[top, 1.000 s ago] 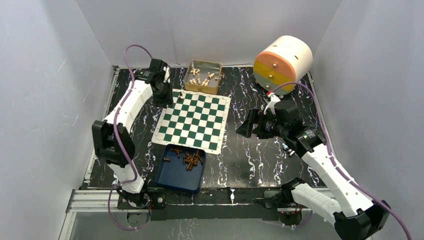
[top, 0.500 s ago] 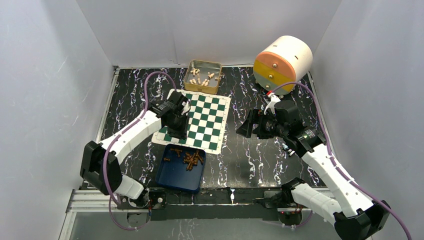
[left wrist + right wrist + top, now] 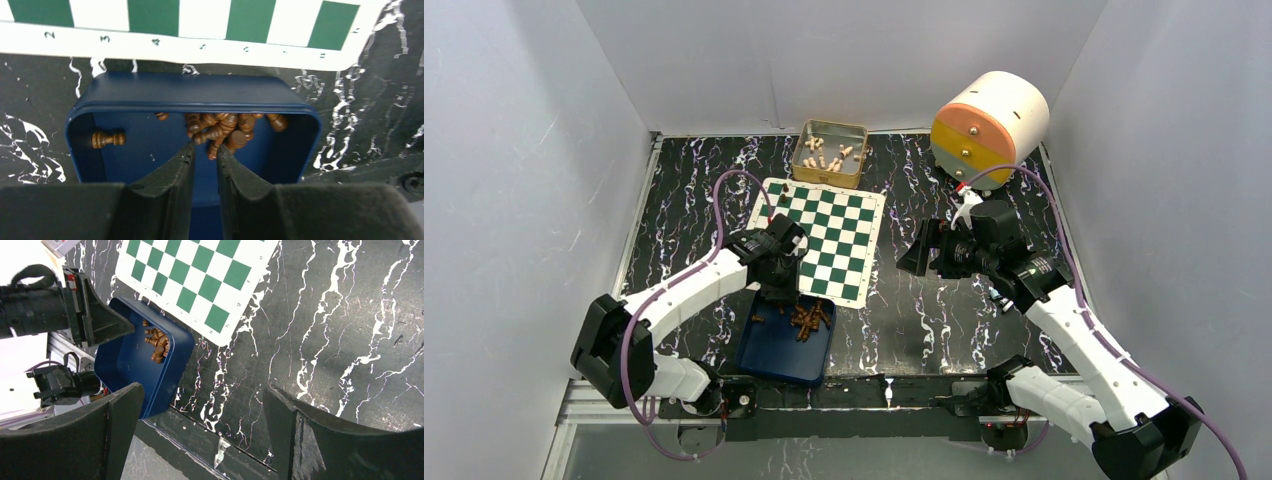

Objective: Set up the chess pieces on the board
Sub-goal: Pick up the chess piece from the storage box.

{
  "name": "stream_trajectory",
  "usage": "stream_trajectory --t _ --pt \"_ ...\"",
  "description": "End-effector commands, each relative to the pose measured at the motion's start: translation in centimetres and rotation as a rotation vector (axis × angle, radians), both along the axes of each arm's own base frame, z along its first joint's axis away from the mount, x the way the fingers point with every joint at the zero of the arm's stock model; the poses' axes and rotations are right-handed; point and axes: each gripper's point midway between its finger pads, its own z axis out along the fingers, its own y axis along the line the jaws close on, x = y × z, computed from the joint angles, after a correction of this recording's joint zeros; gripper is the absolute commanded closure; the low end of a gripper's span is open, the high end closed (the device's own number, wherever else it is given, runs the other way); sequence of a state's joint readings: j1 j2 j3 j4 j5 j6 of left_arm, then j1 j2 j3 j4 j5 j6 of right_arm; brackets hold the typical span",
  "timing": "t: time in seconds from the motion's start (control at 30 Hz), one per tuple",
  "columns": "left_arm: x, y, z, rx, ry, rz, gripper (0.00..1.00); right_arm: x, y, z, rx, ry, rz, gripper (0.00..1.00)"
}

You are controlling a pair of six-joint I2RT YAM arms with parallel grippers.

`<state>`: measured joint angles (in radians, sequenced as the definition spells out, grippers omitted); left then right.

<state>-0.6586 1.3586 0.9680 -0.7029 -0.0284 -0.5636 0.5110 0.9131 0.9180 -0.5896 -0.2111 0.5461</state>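
Black, white-veined marble tabletop (image 3: 924, 320) fills a booth of plain white walls. Only the overhead view takes in the gold tin (image 3: 799, 160) of cream pieces beyond the board (image 3: 824, 235) and the white-and-orange drum (image 3: 989, 125) at the far right. The left wrist view reveals the blue tray (image 3: 80, 150) from inside: the chess pieces (image 3: 220, 130) are heaped against its wall nearest the board, and one lone piece (image 3: 107, 138) lies apart. The left gripper (image 3: 205, 150) hangs over the tray, jaws nearly together, holding nothing. The board's border reads 2, 3, 4; the rest is blurred. The right gripper (image 3: 200, 390) gapes wide and empty above bare marble.
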Motion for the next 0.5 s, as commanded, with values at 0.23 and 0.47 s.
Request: stream_trajectory --t 0.23,0.47 --pt "-0.1 0.4 -1.9 0.011 -0.018 0.03 0.74 -0.1 -0.4 1.4 0.016 -0.05 -0.018 0.03" --pt "-0.7 0.9 -3.9 0.075 0.034 0.002 0.75 0.1 -0.6 1.8 0.006 -0.063 -0.024 0.02"
